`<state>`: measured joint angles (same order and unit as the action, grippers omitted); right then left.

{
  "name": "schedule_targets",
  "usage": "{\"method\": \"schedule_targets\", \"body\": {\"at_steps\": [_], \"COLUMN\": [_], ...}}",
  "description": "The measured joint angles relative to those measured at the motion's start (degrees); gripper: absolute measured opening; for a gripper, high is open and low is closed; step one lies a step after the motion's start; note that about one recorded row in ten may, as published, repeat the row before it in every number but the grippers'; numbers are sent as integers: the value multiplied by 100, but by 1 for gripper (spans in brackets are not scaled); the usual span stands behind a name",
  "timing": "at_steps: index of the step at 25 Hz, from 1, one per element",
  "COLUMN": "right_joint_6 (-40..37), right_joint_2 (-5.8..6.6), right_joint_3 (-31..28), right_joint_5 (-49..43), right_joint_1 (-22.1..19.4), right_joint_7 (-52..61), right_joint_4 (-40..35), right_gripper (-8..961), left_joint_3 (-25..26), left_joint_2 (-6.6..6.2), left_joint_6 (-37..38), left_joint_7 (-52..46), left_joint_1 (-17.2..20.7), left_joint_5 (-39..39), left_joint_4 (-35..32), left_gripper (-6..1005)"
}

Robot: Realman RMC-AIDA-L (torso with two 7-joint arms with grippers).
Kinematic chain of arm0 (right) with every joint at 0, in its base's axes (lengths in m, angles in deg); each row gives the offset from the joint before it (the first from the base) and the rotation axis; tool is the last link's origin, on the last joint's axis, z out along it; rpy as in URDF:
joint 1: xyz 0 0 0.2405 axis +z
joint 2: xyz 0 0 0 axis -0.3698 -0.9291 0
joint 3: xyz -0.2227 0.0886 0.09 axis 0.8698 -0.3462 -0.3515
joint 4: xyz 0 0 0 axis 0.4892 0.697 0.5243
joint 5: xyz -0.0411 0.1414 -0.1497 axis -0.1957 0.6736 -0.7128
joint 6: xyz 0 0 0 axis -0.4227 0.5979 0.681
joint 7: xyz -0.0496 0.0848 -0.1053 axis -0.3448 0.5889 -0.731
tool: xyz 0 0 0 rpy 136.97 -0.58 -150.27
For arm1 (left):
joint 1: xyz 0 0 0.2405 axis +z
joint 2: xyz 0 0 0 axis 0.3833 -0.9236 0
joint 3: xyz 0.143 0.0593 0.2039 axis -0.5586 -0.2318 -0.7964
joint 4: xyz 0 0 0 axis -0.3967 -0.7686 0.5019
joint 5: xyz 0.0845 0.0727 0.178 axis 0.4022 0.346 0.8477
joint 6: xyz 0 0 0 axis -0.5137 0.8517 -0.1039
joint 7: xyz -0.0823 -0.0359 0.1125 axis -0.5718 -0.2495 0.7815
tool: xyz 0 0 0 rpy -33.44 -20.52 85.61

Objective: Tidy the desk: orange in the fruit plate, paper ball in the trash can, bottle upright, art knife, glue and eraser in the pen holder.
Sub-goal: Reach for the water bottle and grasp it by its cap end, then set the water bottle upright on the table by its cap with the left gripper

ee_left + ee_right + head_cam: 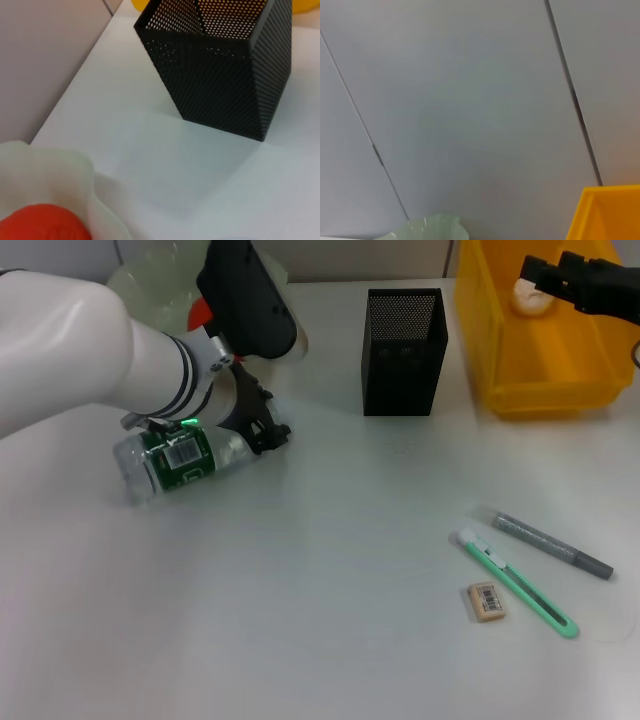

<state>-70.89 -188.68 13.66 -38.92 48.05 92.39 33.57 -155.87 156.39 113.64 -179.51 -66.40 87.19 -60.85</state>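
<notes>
The left claw (262, 432) pinches the green-labelled bottle (178, 462) lying on its side on the table (320, 590). The right claw (540, 275) hovers over the yellow trash can (540, 370); whether it is spread I cannot tell.

The left arm covers most of the fruit plate (135, 280) in the head view, and only a sliver of the orange (199, 310) shows beside the arm. The left gripper (262, 432) hides the neck end of the lying bottle (175, 462) — whether a cap is there cannot be told. The right gripper (545, 273) runs off the picture's edge above the trash can (540, 370), partly masking the paper ball (530, 297) — its finger spacing is unreadable. The eraser (487, 601) label is too small to read.
</notes>
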Motion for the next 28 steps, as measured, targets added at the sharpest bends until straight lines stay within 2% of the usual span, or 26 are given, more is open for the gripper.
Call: {"method": "schedule_targets", "body": {"at_steps": [3, 5, 6, 9, 12, 16, 20, 23, 28], "right_joint_6": [-7, -25, -29, -39, -60, -68, -70, -69, -39], "right_joint_2": [0, 0, 0, 5, 7, 20, 25, 26, 26], "right_joint_3": [0, 0, -1, 0, 0, 0, 7, 24, 41], "right_joint_5": [164, 244, 271, 386, 465, 473, 476, 477, 463], "right_joint_1": [-35, -64, -77, -100, -103, -73, -35, -16, 0], "right_joint_7": [-100, -147, -154, -219, -298, -303, -311, -314, -315], "right_joint_4": [12, 15, 16, 21, 27, 27, 27, 27, 27], "right_gripper": [685, 685, 685, 685, 685, 685, 684, 684, 684], "left_joint_3": [16, 361, 451, 1032, 1528, 1912, 2048, 2154, 2727], "left_joint_2": [0, -34, -41, -46, -56, -61, -61, -62, -62], "left_joint_6": [-15, -113, -140, -279, -247, -199, -195, -179, 290], "left_joint_7": [-4, 197, 305, 1346, 2269, 2793, 3183, 3368, 3977], "left_joint_1": [24, 649, 759, 1365, 1723, 2007, 2231, 2295, 2322], "left_joint_5": [-10, -560, -691, -1923, -3126, -3796, -4233, -4419, -5037], "left_joint_4": [-11, -805, -932, -1369, -1391, -1351, -1363, -1351, -1013], "left_gripper": [444, 445, 445, 445, 445, 445, 445, 444, 444]}}
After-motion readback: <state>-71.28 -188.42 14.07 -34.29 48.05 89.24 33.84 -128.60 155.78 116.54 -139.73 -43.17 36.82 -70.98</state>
